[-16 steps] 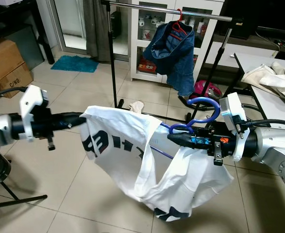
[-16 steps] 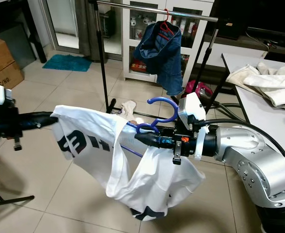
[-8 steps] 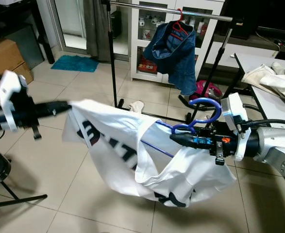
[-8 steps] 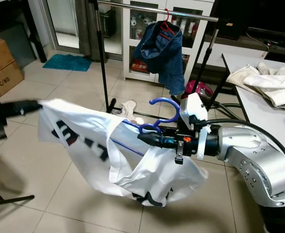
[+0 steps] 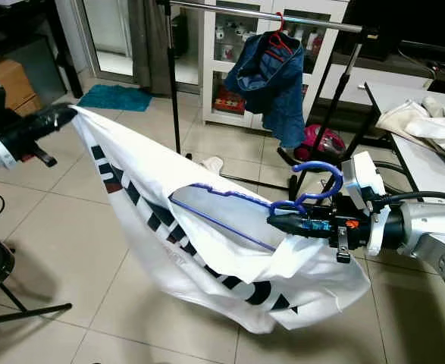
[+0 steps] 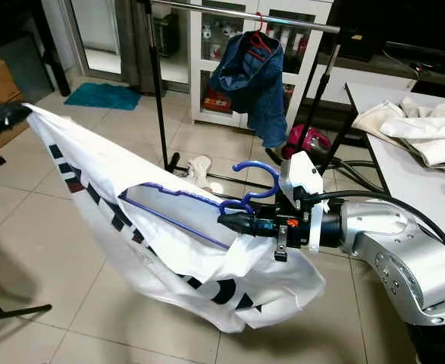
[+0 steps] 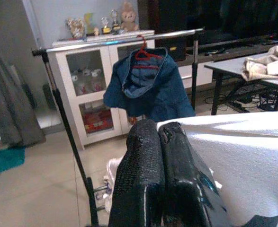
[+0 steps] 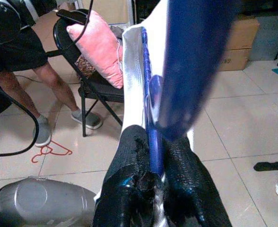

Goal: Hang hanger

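Right gripper [image 5: 279,222]: seen at the middle right of the left eye view. Its two black fingers [image 8: 129,189] are pressed tight on the neck of the blue hanger [image 5: 317,178], with only the thin blue bar between them.

Left gripper [image 5: 64,115]: seen at the upper left of the left eye view. Its fingers [image 7: 143,179] are squeezed together, and one corner of the white shirt [image 5: 207,243] is pinched between them.

Blue hanger: held in the air at the middle right of the frame, low in front of the rack. Its hook curls up above the right gripper. Its thin blue arm runs to the left inside the shirt, and it is seen through the neck hole.

White shirt: stretched wide between the two grippers, from the upper left down to the lower right. Dark letters are printed across it. Its lower part sags towards the tiled floor [image 5: 93,227].

Clothes rack [image 5: 283,17]: placed at the top middle of the frame, behind the shirt. A blue denim piece [image 5: 271,80] is hung on it from a red hanger [image 5: 280,36].

Table [image 5: 389,95]: seen at the upper right, with pale cloth [image 5: 427,129] piled on it.

Person's legs [image 8: 39,99]: seen in the right wrist view, next to a black chair [image 8: 94,85] with a pink pillow [image 8: 98,45] on it.
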You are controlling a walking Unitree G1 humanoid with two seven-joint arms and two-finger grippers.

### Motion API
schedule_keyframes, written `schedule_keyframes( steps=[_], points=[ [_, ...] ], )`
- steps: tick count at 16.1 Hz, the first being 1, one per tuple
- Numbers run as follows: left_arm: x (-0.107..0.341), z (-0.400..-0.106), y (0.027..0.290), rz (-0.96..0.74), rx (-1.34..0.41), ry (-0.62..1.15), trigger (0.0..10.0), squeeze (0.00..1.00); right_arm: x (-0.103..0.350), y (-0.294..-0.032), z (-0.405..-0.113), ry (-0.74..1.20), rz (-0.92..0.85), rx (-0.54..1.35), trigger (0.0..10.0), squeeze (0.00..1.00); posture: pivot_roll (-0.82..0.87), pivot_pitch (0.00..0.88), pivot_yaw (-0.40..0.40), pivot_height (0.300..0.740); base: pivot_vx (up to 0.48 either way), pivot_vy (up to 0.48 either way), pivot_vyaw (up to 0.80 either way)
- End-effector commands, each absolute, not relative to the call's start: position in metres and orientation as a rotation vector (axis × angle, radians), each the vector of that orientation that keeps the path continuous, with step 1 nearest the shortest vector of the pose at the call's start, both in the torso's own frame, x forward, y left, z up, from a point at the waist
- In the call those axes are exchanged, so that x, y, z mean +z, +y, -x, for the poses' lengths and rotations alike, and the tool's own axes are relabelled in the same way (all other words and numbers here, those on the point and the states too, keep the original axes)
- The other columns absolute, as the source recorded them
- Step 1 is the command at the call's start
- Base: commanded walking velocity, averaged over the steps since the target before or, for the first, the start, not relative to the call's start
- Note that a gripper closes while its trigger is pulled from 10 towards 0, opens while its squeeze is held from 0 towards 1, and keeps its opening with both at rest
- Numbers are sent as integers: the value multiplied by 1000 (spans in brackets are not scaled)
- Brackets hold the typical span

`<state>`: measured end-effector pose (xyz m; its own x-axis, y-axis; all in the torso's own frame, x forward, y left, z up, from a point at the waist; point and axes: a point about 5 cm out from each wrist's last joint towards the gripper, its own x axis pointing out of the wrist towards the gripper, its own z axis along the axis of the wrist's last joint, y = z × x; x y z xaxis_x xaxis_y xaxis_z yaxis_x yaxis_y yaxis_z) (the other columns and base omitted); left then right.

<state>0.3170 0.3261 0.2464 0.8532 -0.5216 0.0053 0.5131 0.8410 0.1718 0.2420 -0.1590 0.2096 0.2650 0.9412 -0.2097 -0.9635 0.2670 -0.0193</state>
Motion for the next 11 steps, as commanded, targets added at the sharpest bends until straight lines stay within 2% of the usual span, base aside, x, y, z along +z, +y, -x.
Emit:
schedule_keyframes(
  steps=[1,11],
  points=[
    [254,-316,336,-183,-470,-71,0,0,211,-163,-242,172,169,1283,10000,0,63,0,-35,740,0,0,0],
    [254,-316,336,-183,-470,-71,0,0,211,-163,-242,172,169,1283,10000,0,63,0,-35,740,0,0,0]
  ],
)
